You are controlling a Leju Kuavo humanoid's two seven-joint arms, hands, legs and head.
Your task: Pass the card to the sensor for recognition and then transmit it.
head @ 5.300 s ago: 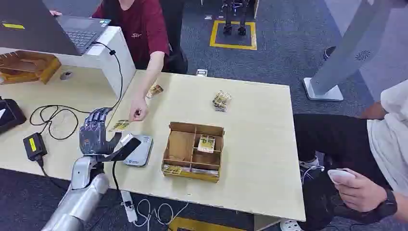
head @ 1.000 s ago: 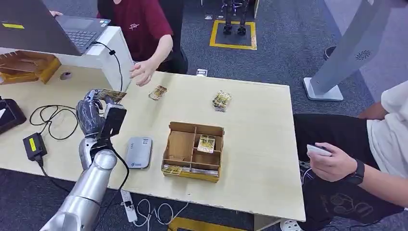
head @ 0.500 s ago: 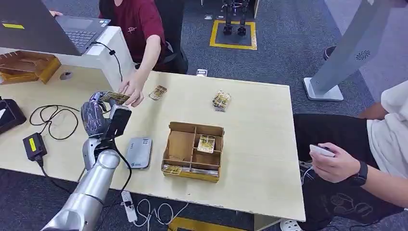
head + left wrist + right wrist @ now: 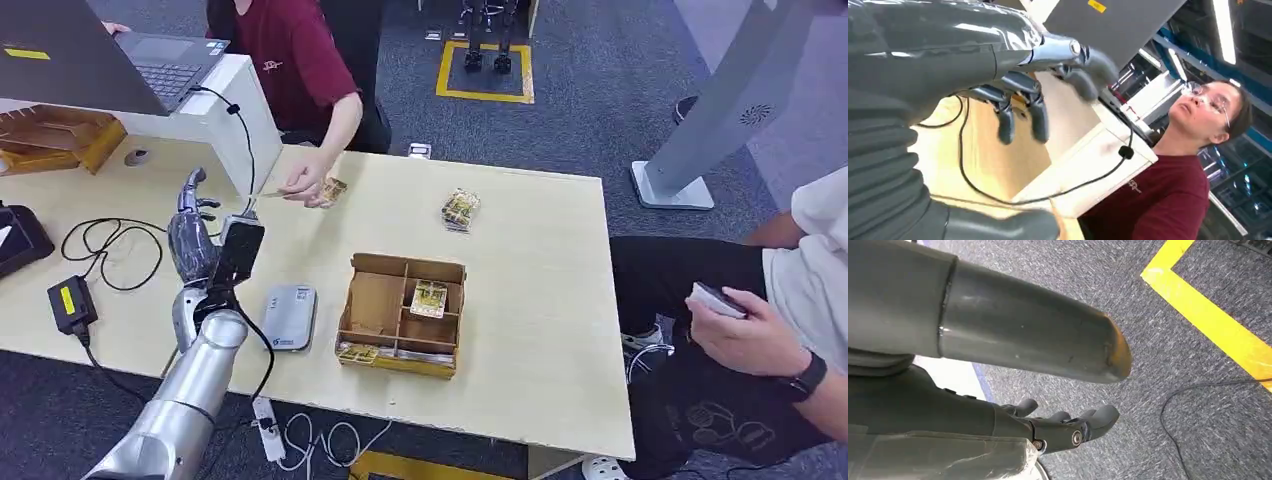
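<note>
Left robot hand [image 4: 192, 232] raised, fingers apart, empty, card [image 4: 268, 194] just beyond it in person's hand [image 4: 304, 181]

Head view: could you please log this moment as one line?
left hand: raised, holds nothing | card: in person's hand | reader: on table

Bare tabletop [image 4: 530, 290] right of box [image 4: 402, 314]; cables [image 4: 110, 245] left.
</note>
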